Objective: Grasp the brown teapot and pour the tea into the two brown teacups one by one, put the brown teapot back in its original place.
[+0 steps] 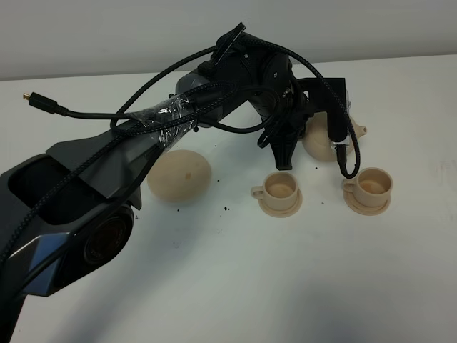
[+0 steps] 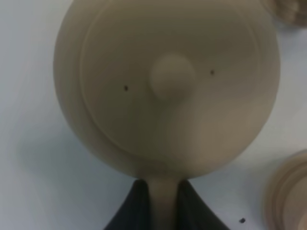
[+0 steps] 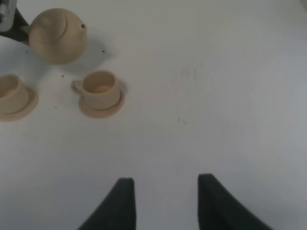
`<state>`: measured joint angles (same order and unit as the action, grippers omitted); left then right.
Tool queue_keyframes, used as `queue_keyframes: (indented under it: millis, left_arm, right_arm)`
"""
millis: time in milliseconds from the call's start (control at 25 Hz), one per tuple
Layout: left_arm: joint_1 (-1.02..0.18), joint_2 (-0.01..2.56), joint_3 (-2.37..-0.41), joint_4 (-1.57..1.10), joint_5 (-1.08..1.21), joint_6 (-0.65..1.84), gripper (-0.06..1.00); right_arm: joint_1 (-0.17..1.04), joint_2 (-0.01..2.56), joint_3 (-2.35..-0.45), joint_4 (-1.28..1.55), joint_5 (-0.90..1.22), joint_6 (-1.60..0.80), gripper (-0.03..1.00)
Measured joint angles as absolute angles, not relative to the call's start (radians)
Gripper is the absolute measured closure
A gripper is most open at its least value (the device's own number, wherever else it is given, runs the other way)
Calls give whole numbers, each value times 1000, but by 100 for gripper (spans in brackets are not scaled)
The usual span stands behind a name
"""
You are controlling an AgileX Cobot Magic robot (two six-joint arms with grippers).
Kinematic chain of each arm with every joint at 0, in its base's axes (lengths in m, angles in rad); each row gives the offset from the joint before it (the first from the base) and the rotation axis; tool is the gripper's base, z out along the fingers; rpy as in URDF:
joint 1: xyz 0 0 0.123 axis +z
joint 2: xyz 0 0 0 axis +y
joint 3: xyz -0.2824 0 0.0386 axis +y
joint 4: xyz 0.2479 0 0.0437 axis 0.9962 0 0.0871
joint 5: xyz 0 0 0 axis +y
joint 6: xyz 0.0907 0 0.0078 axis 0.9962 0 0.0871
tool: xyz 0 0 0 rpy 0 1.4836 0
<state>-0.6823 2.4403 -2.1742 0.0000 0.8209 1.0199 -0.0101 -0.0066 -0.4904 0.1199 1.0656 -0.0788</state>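
The brown teapot [image 1: 318,146] [image 2: 168,86] [image 3: 57,36] is held behind the two brown teacups, spout to the right. My left gripper [image 1: 291,146] [image 2: 163,206] is shut on its loop handle, whose strap runs between the dark fingers [image 2: 132,211]. The arm hides much of the pot from the high camera. Both teacups [image 1: 280,189] [image 1: 370,187] [image 3: 98,88] [image 3: 10,93] stand upright on their small saucers in front of the pot. The original place, a wider round saucer [image 1: 178,175], lies bare to the left. My right gripper [image 3: 165,201] is open over bare table, holding nothing.
The left arm and its looping black cables [image 1: 164,118] stretch across the table from the lower left. A few dark specks [image 1: 226,208] dot the white tabletop [image 1: 285,286]. Rims of the cup saucers [image 2: 290,191] show beside the pot.
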Motion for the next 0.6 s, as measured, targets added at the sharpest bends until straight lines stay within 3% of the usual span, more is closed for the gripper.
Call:
queue_keyframes:
  millis: [600]
  left_arm:
    - [-703, 2440, -2175, 10, 798, 1224, 80]
  right_arm:
    - [-10, -7, -490, 120, 1066, -79, 63]
